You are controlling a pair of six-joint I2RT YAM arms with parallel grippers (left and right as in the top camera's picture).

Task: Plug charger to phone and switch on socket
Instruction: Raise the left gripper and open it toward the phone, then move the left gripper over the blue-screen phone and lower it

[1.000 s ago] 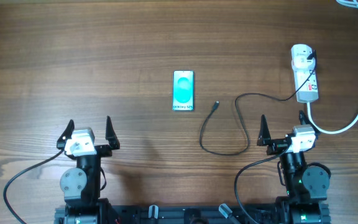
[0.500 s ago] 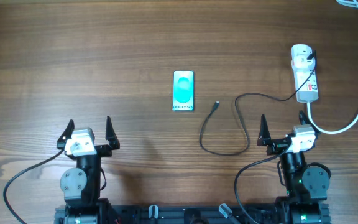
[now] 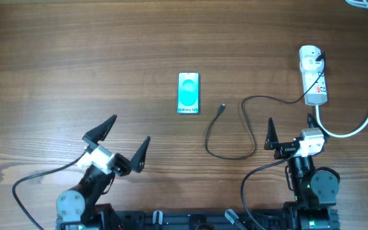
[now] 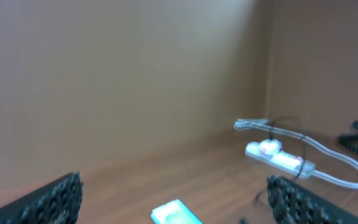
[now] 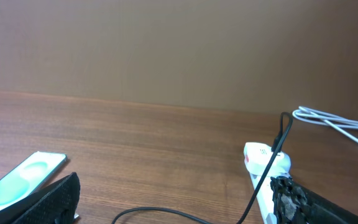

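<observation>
Phone (image 3: 188,93) lies flat, screen up, mid-table (image 3: 75,57), w/ the charger (image 3: 255,142) looping to its right; connector tip (image 3: 222,108) sits near the phone's lower right corner, not touching it. Cable's far end runs to the socket (image 3: 313,75) at the right edge, thick white cord (image 3: 363,128) trailing beside it. Left gripper (image 3: 130,128) is angled twd the phone, jaws spread wide, holding nothing. Right gripper (image 3: 290,120) sits between cable loop & socket, jaws also wide apart & empty. Left wrist view is blurred.
</observation>
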